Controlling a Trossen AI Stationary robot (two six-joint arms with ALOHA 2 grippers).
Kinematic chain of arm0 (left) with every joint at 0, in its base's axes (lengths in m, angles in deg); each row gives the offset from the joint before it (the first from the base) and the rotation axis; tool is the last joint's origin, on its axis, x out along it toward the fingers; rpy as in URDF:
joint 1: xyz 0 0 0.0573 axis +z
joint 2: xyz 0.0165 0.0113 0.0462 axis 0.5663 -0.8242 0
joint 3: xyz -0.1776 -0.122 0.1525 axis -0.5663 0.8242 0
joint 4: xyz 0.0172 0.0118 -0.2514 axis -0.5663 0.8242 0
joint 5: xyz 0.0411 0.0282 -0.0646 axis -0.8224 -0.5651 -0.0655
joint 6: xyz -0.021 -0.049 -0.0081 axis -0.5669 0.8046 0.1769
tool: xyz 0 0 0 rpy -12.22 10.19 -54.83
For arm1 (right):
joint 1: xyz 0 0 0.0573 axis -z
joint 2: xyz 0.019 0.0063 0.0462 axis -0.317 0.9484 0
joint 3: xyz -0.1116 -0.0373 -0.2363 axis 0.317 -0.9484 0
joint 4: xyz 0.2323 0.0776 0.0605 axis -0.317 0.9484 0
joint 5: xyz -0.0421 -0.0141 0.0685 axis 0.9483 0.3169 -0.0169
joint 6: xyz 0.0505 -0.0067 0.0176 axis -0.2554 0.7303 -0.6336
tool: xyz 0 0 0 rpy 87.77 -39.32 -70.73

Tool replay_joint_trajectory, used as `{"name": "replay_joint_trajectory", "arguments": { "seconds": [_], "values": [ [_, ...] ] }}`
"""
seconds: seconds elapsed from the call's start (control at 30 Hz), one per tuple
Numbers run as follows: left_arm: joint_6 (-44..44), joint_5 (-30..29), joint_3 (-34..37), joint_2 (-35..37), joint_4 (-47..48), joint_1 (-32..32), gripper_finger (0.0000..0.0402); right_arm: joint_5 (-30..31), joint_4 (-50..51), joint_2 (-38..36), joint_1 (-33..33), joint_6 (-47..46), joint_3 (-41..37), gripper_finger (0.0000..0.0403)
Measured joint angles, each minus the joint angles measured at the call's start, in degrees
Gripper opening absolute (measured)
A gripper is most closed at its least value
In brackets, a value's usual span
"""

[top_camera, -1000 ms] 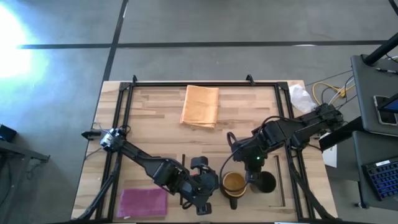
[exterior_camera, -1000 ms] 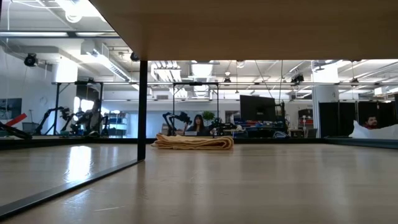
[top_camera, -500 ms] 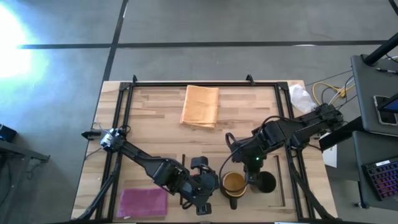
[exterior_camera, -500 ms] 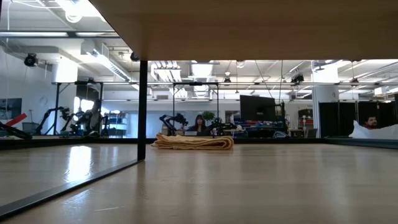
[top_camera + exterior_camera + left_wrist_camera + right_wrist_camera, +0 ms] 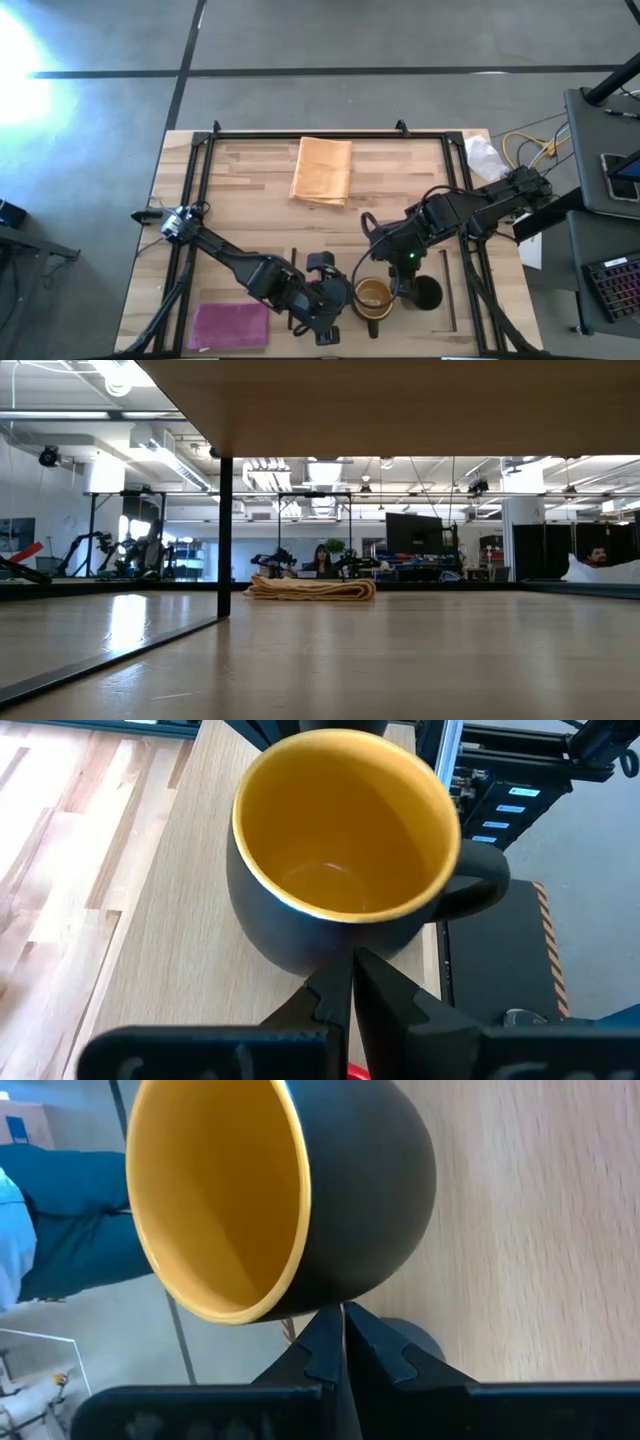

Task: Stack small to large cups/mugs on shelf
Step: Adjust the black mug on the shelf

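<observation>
The dark brown mug (image 5: 373, 295) with a yellow inside stands upright on the pale-wood shelf (image 5: 440, 322) near the table's front edge. Its dark handle (image 5: 478, 885) points toward the near edge. The black mug (image 5: 428, 292) stands just to its right. My left gripper (image 5: 337, 297) is shut at the brown mug's left side. My right gripper (image 5: 403, 283) is shut between the two mugs. The pink-red mug does not plainly show; only a red sliver (image 5: 356, 1072) peeks out under my left fingers. My left gripper has its shut fingertips (image 5: 348, 970) against the lower outer wall (image 5: 300, 945) of the brown mug, slanting down from the table's left. The mug stands on its base. My right gripper has its shut fingertips (image 5: 338, 1330) at the mug's outer wall (image 5: 370, 1250) on the opposite, right side, slanting down from the far right; whether they quite touch, I cannot tell.
A folded orange cloth (image 5: 322, 170) lies at the far middle and also shows in the low view (image 5: 310, 589). A magenta cloth (image 5: 230, 325) lies at the near left. Dark frame rails (image 5: 200, 180) edge the table. People sit in the room beyond.
My right gripper has edged a little toward the table's near edge, at the brown mug's right side. The mug has slid slightly left, toward my left gripper, and stays upright. Both grippers have stayed shut.
</observation>
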Motion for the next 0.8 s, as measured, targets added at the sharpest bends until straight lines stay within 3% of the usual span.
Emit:
{"name": "replay_joint_trajectory", "arguments": {
  "seconds": [0.8],
  "values": [
    [0.37,0.02,0.5,0.07,-0.64,0.11,0.0,0.67,-0.41,0.0,0.0,-0.08,0.0,0.0009]
  ]
}}
